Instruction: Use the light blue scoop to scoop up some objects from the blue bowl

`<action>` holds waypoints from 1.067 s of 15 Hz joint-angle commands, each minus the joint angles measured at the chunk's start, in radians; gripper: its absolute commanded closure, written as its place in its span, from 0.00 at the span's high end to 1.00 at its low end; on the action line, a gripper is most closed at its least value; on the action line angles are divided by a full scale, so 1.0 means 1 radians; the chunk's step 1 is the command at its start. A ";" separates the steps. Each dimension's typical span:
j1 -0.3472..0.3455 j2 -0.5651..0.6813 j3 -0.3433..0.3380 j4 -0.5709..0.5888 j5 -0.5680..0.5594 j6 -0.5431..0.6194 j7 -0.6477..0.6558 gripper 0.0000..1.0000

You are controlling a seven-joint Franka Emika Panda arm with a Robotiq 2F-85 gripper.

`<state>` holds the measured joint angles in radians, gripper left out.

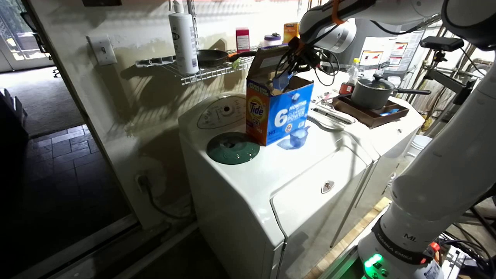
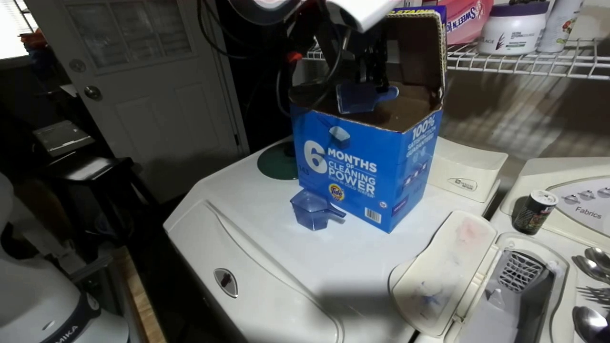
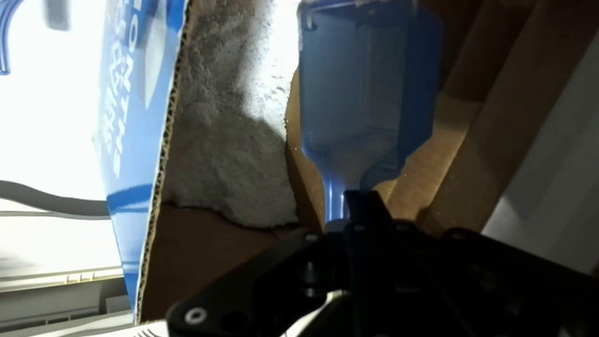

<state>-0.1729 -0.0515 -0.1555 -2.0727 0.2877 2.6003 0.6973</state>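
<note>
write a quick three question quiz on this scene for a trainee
1. Multiple choice: what is the gripper holding?
a) a spoon
b) a blue scoop
c) a pot
2. True or false: a second scoop rests on the white machine, outside the box.
3. Fill in: the wrist view shows pale ____ inside the box.

Key: 1 b; 2 true; 3 powder
</note>
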 commanded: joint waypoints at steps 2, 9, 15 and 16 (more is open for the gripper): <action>0.011 0.076 0.001 -0.015 0.069 0.056 -0.044 0.01; 0.012 0.133 0.004 -0.030 0.126 0.098 -0.071 0.01; 0.011 0.155 0.007 -0.031 0.158 0.102 -0.078 0.01; 0.010 0.165 0.007 -0.030 0.162 0.102 -0.079 0.01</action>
<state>-0.1641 0.0895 -0.1519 -2.0922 0.4019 2.6771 0.6526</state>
